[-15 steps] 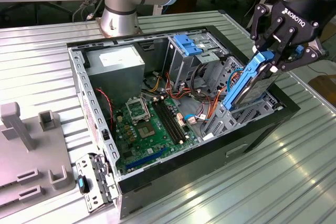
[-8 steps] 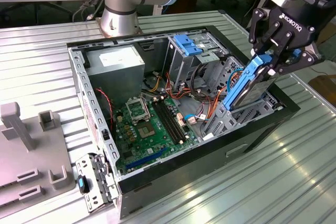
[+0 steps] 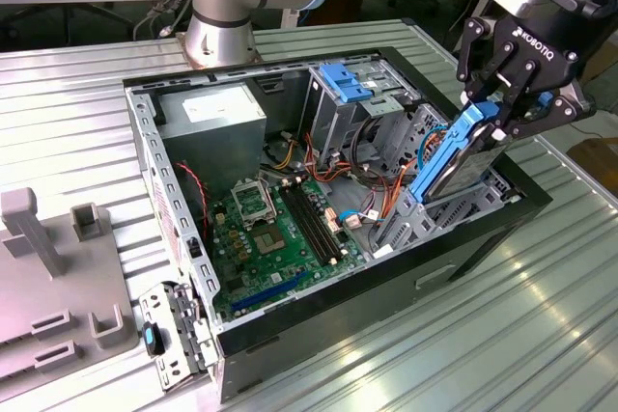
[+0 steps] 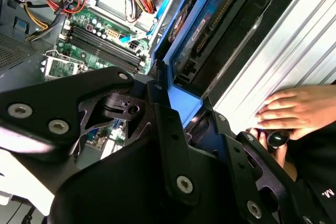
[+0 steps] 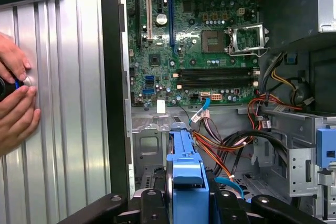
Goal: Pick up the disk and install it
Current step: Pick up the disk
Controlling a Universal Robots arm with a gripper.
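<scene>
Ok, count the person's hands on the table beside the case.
2. Both lie on the ribbed metal table outside the case wall: one hand, second hand close beside it, a small dark object between them.

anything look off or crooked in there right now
The disk stands out: the gripper holds it about upright, its lower end dipping into the case, not seated in a bay. Also, a person's hands rest on the table right beside the case.
</scene>
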